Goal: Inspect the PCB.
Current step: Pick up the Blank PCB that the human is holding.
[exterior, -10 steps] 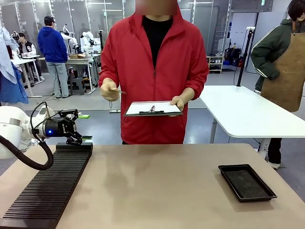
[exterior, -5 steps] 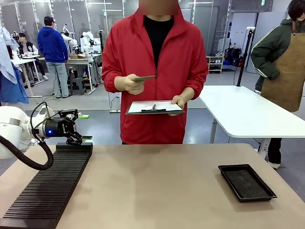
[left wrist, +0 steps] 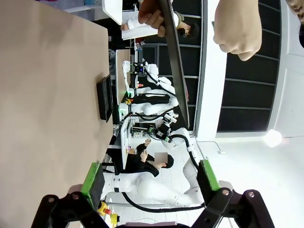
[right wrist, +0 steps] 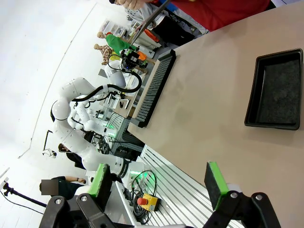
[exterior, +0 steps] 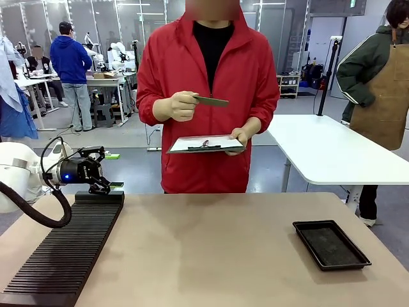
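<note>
**Item 1. PCB** (exterior: pixel 212 101): a thin green board, held flat and nearly edge-on at chest height in the person's hand (exterior: pixel 177 105), beyond the far edge of the worktop (exterior: pixel 211 256). It is above the clipboard and well apart from both of my end effectors.

**Item 2. Clipboard** (exterior: pixel 206 144): white, with a pen clipped on top. The person's other hand (exterior: pixel 241 136) carries it at waist height, just below the PCB.

**Item 3. My left end effector** (exterior: pixel 114 171): at the far left of the worktop, by the far end of the ribbed black rack (exterior: pixel 64 256), pointing right. The green pads stand fully apart and nothing is between them.

**Item 4. My right end effector** (right wrist: pixel 157 182): seen through its own wrist camera, with the fingers spread wide and nothing held. It looks across the worktop.

**Item 5. Black tray** (exterior: pixel 299 225): shallow and rectangular, on the near right of the worktop.

**Item 6. Ribbed black rack**: runs from near to far along the left edge of the worktop.
</note>
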`<state>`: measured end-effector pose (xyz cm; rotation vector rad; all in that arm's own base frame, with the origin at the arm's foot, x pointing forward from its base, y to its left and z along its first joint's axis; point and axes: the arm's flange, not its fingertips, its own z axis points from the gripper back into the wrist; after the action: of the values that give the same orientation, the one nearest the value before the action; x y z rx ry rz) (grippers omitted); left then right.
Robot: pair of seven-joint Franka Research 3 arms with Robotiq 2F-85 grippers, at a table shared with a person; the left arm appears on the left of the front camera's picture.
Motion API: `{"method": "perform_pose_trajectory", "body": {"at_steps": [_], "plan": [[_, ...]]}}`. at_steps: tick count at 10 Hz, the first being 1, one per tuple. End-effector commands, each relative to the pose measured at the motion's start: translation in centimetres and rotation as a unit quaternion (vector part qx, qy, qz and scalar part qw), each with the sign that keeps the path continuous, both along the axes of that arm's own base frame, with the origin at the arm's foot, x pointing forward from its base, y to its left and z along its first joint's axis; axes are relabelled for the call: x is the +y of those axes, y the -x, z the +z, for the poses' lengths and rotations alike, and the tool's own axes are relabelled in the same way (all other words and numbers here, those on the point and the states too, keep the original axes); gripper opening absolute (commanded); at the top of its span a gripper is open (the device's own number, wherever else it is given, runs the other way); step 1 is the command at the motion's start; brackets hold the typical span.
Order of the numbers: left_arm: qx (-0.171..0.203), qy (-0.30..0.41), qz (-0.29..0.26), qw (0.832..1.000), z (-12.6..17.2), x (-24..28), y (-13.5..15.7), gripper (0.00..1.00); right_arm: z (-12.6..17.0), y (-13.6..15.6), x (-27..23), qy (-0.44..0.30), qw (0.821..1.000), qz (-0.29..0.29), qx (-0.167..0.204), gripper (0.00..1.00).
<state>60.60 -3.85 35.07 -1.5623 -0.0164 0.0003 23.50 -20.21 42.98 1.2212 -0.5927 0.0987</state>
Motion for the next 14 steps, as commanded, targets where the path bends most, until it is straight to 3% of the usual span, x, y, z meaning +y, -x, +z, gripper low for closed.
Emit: {"method": "perform_pose_trajectory", "body": {"at_steps": [1, 6, 9, 12, 14], "plan": [[0.0, 0.001, 0.0, 1.0, 0.1, -0.1, 0.0, 1.0, 0.1, 0.0, -0.1, -0.003, 1.0, 0.0, -0.006, 1.0], [0.0, 0.0, 0.0, 1.0, 0.0, 0.0, 0.0, 1.0, 0.1, 0.0, -0.1, -0.003, 1.0, 0.0, -0.006, 1.0], [-0.016, -0.024, 0.008, 1.0, 3.0, 8.7, 7.4, 1.0, 0.1, 0.0, -0.1, -0.003, 1.0, 0.0, -0.006, 1.0], [-0.086, -0.034, 0.003, 0.996, 4.5, 17.7, 17.7, 1.0, 0.1, 0.0, -0.1, -0.003, 1.0, 0.0, -0.006, 1.0], [-0.138, -0.033, 0.01, 0.99, 4.4, 22.3, 22.6, 1.0, 0.1, 0.0, -0.1, -0.003, 1.0, 0.0, -0.006, 1.0]]}}
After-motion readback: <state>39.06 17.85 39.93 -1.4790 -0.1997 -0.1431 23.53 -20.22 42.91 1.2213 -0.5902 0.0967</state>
